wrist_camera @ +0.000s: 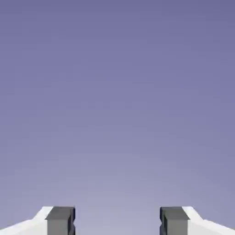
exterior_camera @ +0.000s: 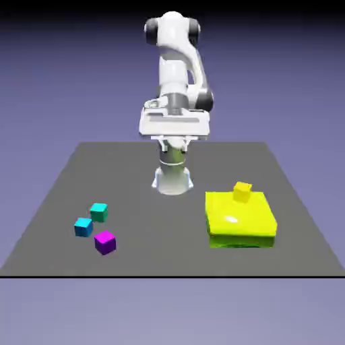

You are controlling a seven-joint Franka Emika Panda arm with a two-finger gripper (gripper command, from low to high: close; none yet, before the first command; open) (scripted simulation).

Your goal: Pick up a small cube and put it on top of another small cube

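While the tool (wrist_camera: pixel 117 222) is wide open and holds nothing, it points at bare backdrop; the small yellow cube (exterior_camera: pixel 242 191) sits on the big yellow block (exterior_camera: pixel 240 221); three more cubes wait on the worktop (exterior_camera: pixel 168 229).

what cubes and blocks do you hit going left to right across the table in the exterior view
blue cube → teal cube → purple cube → big yellow-green block, with the small yellow cube sitting on its top toward the far side
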